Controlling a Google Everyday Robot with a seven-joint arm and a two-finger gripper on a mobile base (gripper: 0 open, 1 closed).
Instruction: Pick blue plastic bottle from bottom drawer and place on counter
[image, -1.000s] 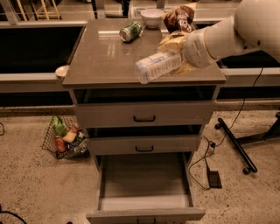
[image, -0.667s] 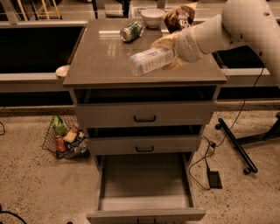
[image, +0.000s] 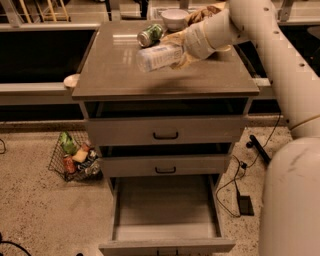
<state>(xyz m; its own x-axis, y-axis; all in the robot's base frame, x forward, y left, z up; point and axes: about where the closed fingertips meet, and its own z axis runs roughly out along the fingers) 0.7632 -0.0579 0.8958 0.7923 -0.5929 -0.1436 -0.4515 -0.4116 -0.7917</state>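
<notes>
My gripper (image: 179, 51) is shut on the blue plastic bottle (image: 157, 56), a pale clear bottle with a light label. It holds the bottle on its side, a little above the middle of the counter (image: 120, 75). The white arm reaches in from the upper right. The bottom drawer (image: 165, 212) is pulled out below and its grey floor is bare.
A green-labelled can (image: 150, 35) lies at the back of the counter, with a white bowl (image: 175, 18) behind it. The two upper drawers (image: 165, 132) are slightly open. A wire basket of items (image: 75, 157) sits on the floor at left. Cables and a black stand (image: 257, 150) lie at right.
The arm has carried the bottle to the left and toward the back over the counter. The drawer has stayed open.
</notes>
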